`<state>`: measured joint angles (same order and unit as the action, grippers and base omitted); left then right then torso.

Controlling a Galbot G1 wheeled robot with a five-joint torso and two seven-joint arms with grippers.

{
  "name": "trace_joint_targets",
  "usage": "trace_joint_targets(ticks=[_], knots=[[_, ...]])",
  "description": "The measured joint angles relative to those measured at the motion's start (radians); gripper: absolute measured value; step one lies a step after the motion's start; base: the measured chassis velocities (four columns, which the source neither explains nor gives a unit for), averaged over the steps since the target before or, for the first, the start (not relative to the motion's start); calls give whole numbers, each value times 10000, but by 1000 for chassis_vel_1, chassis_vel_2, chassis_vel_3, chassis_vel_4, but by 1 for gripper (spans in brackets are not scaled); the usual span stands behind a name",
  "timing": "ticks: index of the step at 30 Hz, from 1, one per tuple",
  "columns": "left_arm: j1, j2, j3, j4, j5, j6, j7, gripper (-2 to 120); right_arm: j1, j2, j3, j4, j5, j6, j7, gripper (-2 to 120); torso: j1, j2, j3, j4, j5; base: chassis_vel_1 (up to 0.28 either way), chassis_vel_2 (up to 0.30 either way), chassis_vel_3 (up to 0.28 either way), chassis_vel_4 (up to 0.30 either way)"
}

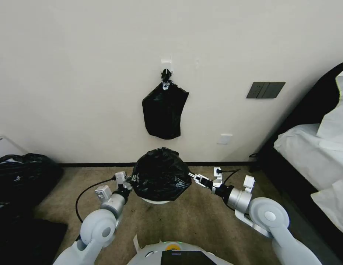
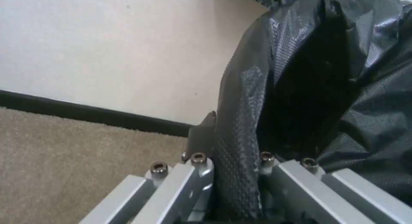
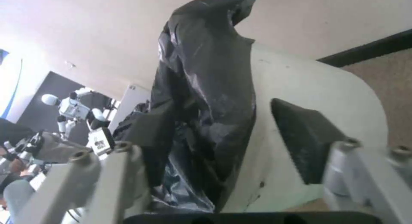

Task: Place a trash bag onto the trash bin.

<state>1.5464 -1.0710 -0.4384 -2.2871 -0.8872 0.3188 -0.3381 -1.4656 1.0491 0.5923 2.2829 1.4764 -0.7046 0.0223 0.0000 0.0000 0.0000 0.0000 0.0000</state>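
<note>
Left end effector [image 1: 130,181] pinches trash bag [image 1: 161,175] film; right end effector [image 1: 193,178] spread, straddling bag edge and trash bin [image 3: 309,98] wall. Risk: thin film tears or slips off rim.

trash bag [image 1: 161,175] glossy black, fine embossed grid texture; trash bin [image 3: 300,98] cream-white; carpet [image 1: 200,217] tan; wall [image 1: 86,73] off-white, black baseboard [image 1: 97,164]; wall plate [image 1: 265,89] dark grey
</note>
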Motion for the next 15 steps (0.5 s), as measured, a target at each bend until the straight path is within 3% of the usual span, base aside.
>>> trace_joint_targets(ticks=[5,12,15], knots=[[-21,-17,18,35,-2,5,0,3,31,31,-25,0,-6,0,-13,41,0,0,0,0,0,0,0,0,0],[1,-66,73,154,11,5,2,3,-24,88,-129,-25,-327,0,-140,13,0,0,0,0,0,0,0,0,0],[-10,-91,70,153,10,5,1,3,-13,101,-144,-29,-351,0,-152,8,0,0,0,0,0,0,0,0,0]])
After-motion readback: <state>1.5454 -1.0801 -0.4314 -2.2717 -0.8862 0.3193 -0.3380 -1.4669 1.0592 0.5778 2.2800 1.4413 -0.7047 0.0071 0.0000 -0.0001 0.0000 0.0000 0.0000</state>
